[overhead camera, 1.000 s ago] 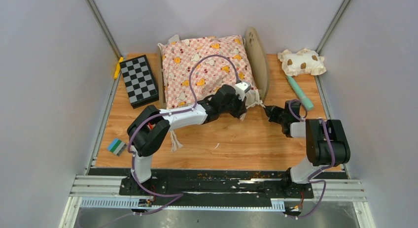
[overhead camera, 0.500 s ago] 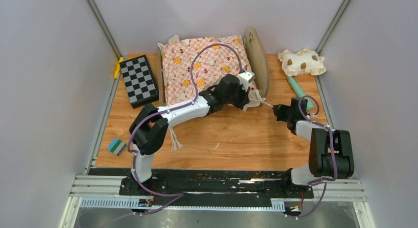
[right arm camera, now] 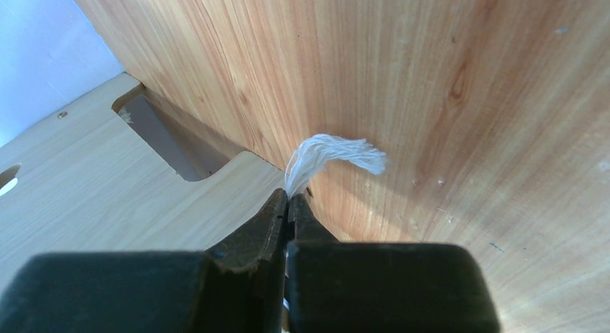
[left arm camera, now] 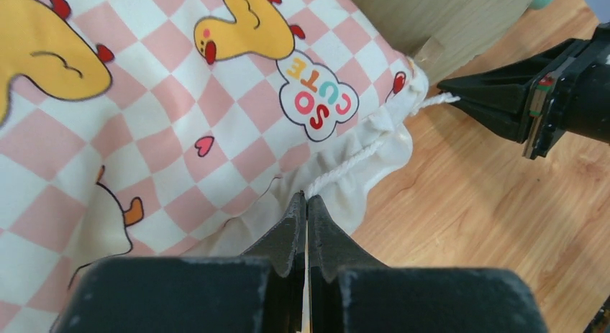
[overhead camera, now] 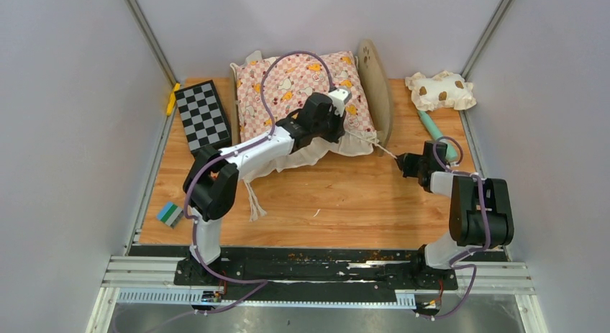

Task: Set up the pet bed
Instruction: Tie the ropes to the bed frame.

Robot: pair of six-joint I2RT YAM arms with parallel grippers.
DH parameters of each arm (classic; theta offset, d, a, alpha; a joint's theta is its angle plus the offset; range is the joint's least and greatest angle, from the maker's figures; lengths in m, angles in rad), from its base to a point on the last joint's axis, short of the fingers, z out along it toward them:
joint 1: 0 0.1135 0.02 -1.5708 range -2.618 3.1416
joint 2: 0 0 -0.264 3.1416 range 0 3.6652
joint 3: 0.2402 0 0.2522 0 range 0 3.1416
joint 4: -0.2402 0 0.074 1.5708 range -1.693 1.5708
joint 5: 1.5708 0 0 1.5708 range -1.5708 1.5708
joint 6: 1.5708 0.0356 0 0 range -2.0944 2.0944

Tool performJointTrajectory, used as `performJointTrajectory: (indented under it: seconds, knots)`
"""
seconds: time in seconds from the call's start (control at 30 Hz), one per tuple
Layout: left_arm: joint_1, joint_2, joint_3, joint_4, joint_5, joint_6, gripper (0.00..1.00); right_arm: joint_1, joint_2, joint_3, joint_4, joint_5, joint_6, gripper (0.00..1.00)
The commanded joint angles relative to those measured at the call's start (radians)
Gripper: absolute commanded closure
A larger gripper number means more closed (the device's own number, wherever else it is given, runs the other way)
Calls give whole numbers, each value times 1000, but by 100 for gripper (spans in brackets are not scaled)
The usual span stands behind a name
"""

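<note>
The left gripper [left arm camera: 306, 201] is closed, its 2 fingers pinching the white cord [left arm camera: 345, 165] over the cream ruffle, to the left of the cushion's [left arm camera: 180, 110] near right corner. The right gripper [right arm camera: 289, 196] is closed too, clamped on the same cord's frayed end [right arm camera: 334, 152], low over the table [overhead camera: 345, 203]. In the top view the cord [overhead camera: 381, 147] runs in a straight line between them, from the ruffle toward 4 o'clock to the right gripper [overhead camera: 398, 158]. The bed [overhead camera: 235, 110] stands at 12 o'clock on the table, against the back wall, with its headboard [overhead camera: 375, 88] upright on the right side and a paw cutout near the top. The pink checked cushion [overhead camera: 302, 81], printed with yellow ducks, fills the bed, and its near edge spills over the front onto the table. The left arm reaches across that near edge. A spotted pillow [overhead camera: 440, 90] lies at 2 o'clock in the far right corner, apart from the bed, with a teal stick [overhead camera: 436, 135] just in front of it. A black-and-grey checkered board [overhead camera: 203, 117] lies at 10 o'clock, just beside the bed's left end. A small green-and-blue block [overhead camera: 170, 214] sits at 8 o'clock near the left edge.
</note>
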Motion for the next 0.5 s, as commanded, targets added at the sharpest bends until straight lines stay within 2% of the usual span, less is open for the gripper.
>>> performJointTrajectory:
  seconds: [0.0,0.47]
  knots:
    - [43,-73,117,-25,-34,49,100,-28,31,17,1,40,-45,100]
    - [136,-124,143,-55,-51,52,100,-59,96,32,18,4,-87,100]
